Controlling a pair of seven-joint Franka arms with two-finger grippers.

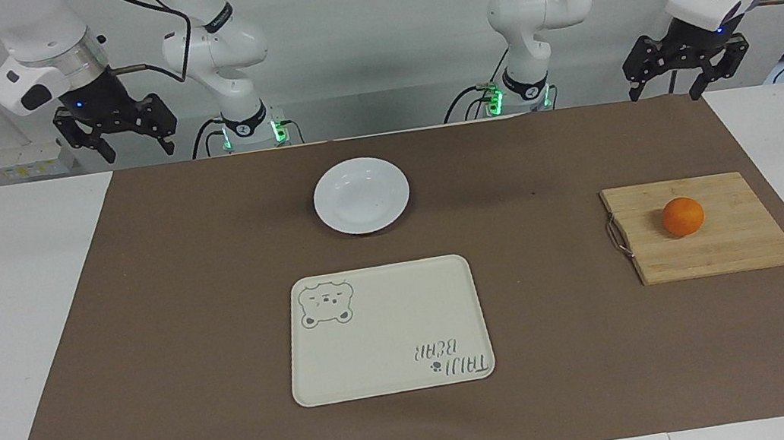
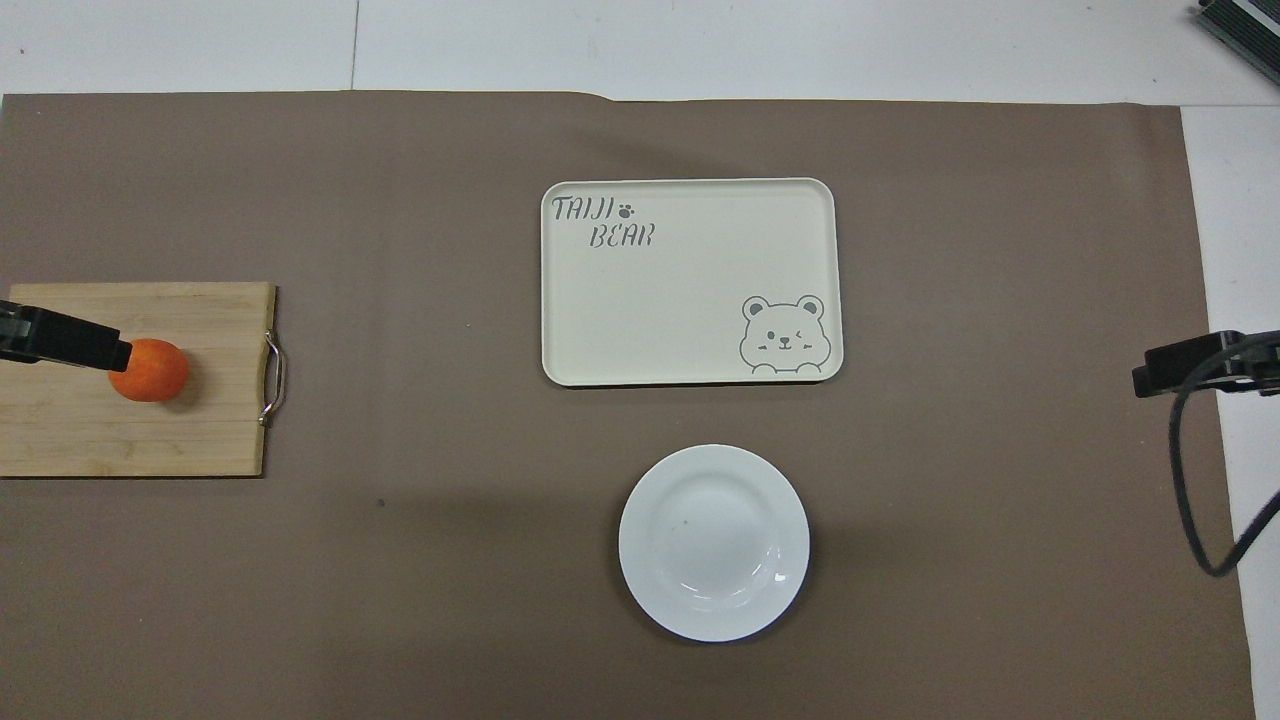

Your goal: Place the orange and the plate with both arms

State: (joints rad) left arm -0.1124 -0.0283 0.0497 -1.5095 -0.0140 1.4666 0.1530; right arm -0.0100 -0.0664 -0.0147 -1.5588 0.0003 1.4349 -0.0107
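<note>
With nothing yet gripped, both grippers, left [image 1: 686, 80] and right [image 1: 118, 142], are held raised with fingers spread, well apart from the orange [image 1: 683, 216] on the board [image 1: 733, 245] and the plate [image 1: 361, 195].

A white tabletop [image 1: 7, 320] carries a wide brown mat [image 1: 178, 281]. A plain pale wall [image 1: 372, 23] rises at the tabletop's robot end.

Cutting board [image 2: 130, 400] cropped at overhead edge; left pincer [image 2: 75, 342] overlapping orange [image 2: 155, 372].
</note>
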